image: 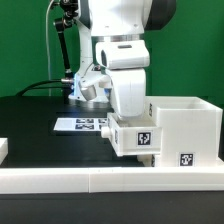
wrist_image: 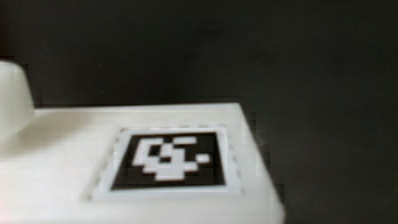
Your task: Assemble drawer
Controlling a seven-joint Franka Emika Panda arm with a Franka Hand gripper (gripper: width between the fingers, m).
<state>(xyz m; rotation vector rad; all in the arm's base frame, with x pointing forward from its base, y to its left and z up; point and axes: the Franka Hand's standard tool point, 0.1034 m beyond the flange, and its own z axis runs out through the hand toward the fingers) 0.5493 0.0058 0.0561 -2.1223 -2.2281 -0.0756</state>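
Note:
The white drawer casing (image: 185, 128) stands open-topped at the exterior view's right, with a tag on its front. A small white tray (image: 135, 138) with a square tag is the casing's drawer, pulled out to the left, above the black table. My gripper (image: 124, 116) is directly over this tray, at its top edge; its fingers are hidden by the hand and the tray. In the wrist view a white tagged surface (wrist_image: 169, 157) fills the lower part, very close and blurred. No fingertip shows clearly there. The second tray is not identifiable.
The marker board (image: 80, 124) lies flat on the table behind the tray. A long low white rail (image: 100, 180) runs along the front edge. A small white piece (image: 3, 150) shows at the far left. A black post (image: 66, 40) stands behind.

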